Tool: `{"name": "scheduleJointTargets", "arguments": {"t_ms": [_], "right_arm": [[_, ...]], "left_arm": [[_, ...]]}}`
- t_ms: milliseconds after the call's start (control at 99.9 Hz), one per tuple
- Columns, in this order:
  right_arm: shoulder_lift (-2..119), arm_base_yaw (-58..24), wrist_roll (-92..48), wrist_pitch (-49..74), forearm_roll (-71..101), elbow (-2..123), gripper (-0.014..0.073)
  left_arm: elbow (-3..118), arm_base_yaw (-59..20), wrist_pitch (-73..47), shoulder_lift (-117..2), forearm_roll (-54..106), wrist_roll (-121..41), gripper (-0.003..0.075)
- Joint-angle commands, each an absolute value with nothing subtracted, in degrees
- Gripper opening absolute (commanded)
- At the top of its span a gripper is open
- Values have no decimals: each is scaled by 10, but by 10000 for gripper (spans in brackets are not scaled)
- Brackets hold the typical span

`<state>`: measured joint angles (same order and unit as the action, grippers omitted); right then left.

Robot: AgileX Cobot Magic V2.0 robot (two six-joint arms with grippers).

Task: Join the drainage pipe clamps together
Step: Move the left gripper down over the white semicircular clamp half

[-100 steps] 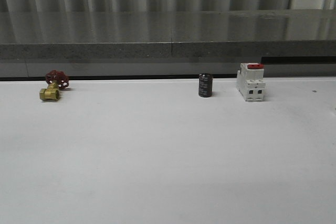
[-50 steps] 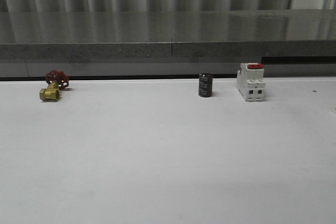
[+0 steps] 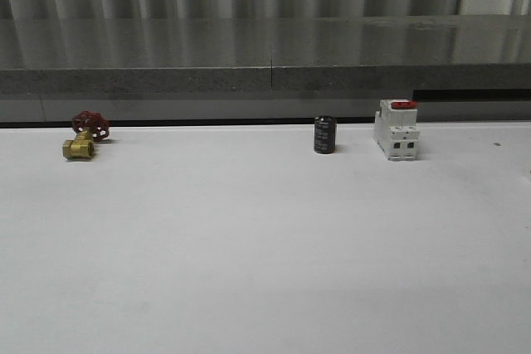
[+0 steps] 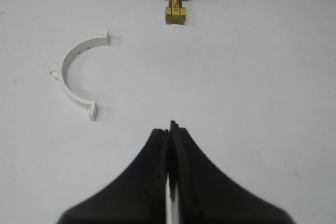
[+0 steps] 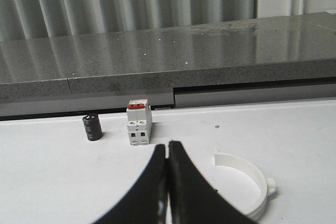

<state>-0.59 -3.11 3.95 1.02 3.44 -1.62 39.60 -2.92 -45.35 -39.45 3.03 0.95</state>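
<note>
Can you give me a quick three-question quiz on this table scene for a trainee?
1. True or false: the left gripper is shut on a clamp half.
2. Which sits between the brass valve and the white switch: A) black cylinder, B) a screwdriver, C) a cup?
3. What colour is the valve's handwheel?

Key: 1 false, it is shut on nothing; 2 A; 3 red.

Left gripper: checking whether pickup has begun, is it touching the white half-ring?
Apart. The left wrist view shows bare table between the shut left gripper and the white half-ring.
</note>
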Motion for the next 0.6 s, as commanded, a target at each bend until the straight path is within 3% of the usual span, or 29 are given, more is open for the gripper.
{"name": "scheduleJointTargets", "arguments": {"t_ms": [0,90,210,280,431,591], "right_arm": [[-17,-28,38,-40,32,-6,-67],[-17,-28,38,-40,32,-6,-67],[-17,-28,38,-40,32,-6,-67],[-17,-28,38,-40,32,-6,-67],[-17,-28,38,-40,32,-6,-67],[-17,-28,38,-40,32,-6,-67]], "left_arm": [[414,-29,-429,-404,37,14,62],[414,-29,-433,-410,40,14,238],[414,-29,-436,-415,41,14,595],[414,-29,-435,-415,41,14,712],[417,-29,-433,-423,35,14,648],[453,-16,-436,-493,32,14,641]]}}
